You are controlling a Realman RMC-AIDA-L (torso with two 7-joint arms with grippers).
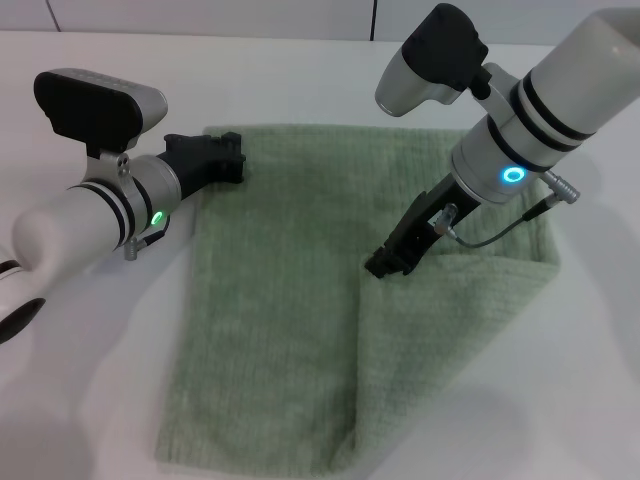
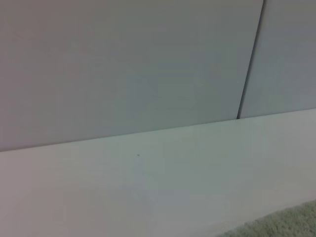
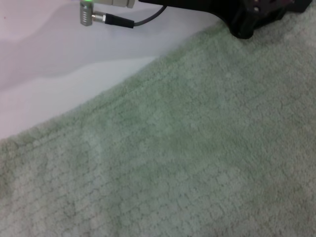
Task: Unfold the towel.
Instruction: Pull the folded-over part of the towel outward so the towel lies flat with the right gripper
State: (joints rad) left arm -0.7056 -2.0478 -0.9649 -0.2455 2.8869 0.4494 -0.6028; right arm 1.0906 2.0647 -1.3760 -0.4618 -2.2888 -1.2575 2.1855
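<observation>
The pale sage-green towel (image 1: 290, 300) lies on the white table, and its right part is folded over into a slanted flap (image 1: 440, 340). My right gripper (image 1: 386, 264) points down at the inner corner of that flap, shut on the towel's edge. My left gripper (image 1: 232, 158) rests at the towel's far left corner. In the right wrist view the towel (image 3: 187, 158) fills most of the picture, with the left gripper (image 3: 256, 19) on its far edge. The left wrist view shows only a sliver of towel (image 2: 291, 224).
The white table (image 1: 90, 400) surrounds the towel, with bare surface left, right and behind. A wall with a dark vertical seam (image 2: 249, 64) stands behind the table. A grey cable (image 1: 500, 225) loops off my right wrist above the towel.
</observation>
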